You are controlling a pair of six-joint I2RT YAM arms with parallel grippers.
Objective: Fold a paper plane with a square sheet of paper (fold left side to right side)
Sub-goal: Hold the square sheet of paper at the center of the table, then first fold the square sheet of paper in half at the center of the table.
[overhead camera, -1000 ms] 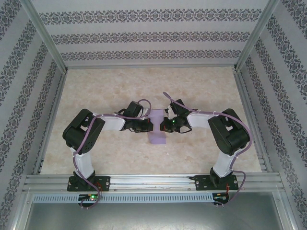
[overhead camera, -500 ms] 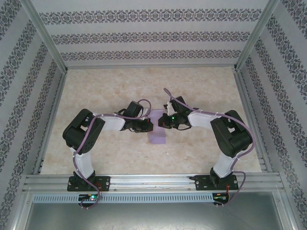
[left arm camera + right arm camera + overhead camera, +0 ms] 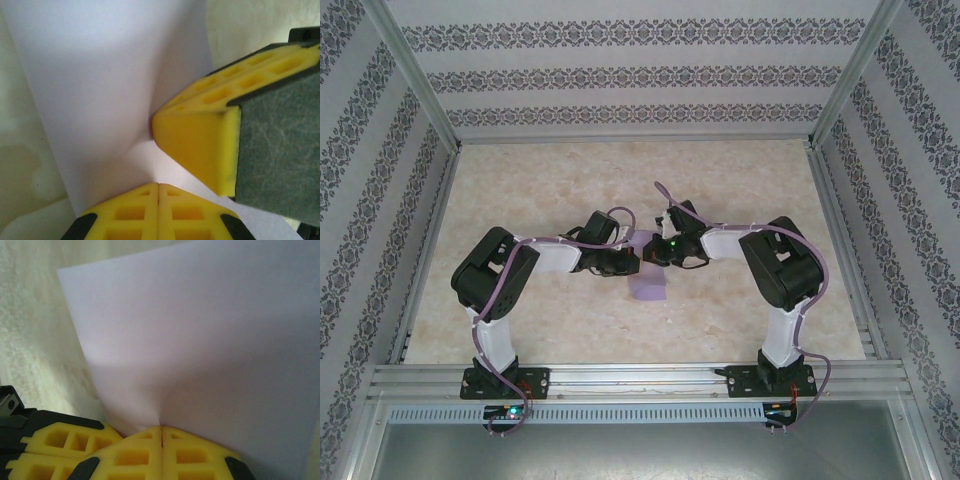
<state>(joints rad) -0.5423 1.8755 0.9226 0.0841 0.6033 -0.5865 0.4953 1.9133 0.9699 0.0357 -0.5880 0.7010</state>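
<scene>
Soft even light, blurred close-ups.

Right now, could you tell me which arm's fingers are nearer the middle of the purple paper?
Right. The right fingers rest on the paper near its middle; the left fingers sit at its left edge.

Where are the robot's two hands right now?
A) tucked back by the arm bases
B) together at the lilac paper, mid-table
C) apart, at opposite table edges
B: the left hand and right hand are tip to tip, fingers closed, at the paper in the middle of the table.
</scene>
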